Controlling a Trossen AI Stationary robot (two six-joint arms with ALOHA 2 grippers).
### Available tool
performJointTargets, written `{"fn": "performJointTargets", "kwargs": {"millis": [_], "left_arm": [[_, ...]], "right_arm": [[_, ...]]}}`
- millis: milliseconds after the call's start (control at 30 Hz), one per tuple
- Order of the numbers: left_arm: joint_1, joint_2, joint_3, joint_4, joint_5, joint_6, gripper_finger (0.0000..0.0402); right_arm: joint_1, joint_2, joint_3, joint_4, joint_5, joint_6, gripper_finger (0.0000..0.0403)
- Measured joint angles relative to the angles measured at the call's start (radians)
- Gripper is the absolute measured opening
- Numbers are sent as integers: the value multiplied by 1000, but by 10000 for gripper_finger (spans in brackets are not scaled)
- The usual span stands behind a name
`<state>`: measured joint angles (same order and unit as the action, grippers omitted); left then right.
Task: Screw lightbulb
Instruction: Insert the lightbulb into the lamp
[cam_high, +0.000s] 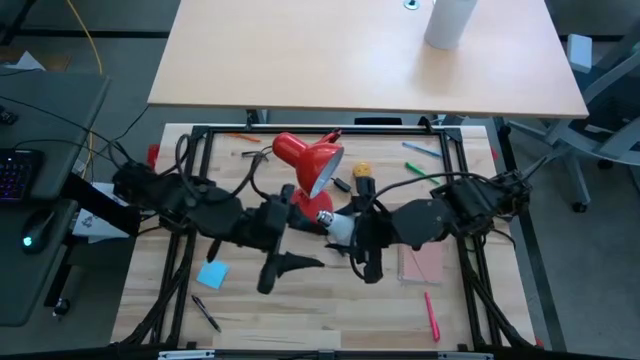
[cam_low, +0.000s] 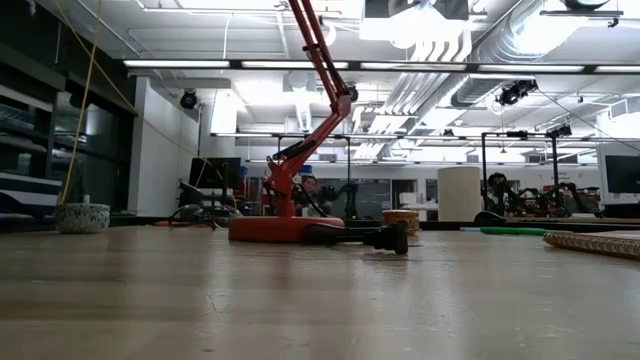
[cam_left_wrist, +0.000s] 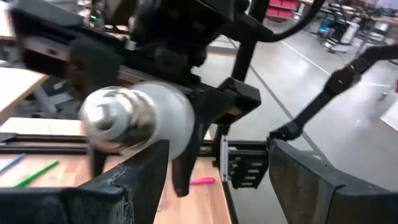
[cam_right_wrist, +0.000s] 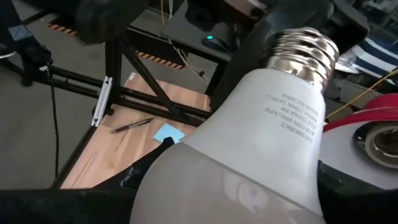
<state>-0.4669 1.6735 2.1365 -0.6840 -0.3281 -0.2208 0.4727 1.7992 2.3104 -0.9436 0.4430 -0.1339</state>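
Two views differ — right tool (cam_high: 345, 228) gripping lightbulb (cam_right_wrist: 249, 155), low view lamp base (cam_low: 285, 229)

1. Red lamp (cam_low: 300, 150): shade cut off by the low view's upper edge.
2. Lightbulb (cam_right_wrist: 249, 143): rounded end cut by frame edge in right wrist view; blurred in left wrist view.

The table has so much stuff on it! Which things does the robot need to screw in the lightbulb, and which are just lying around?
Needed for the job:
- lightbulb, held in the right hand
- red lamp with its socket
- left hand, open, beside the lamp

Just lying around:
- blue sticky note
- pink pen
- green marker
- small yellow-orange ball
- pink pad
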Motion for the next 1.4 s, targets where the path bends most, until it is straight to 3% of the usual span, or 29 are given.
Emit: {"fn": "performJointTargets", "kwargs": {"millis": [367, 533, 700, 1400], "left_arm": [[4, -25, 0, 34, -135, -21, 255], [30, -18, 0, 126, -47, -4, 255], [36, -16, 0, 105, -4, -11, 255], [55, 41, 1, 101, -2, -4, 250]], "right_arm": [[29, 1, 0, 1, 9, -38, 224], [27, 1, 0, 5, 16, -77, 224], [28, 1, 0, 8, 16, -84, 224], [26, 1, 0, 11, 15, -120, 225]]}}
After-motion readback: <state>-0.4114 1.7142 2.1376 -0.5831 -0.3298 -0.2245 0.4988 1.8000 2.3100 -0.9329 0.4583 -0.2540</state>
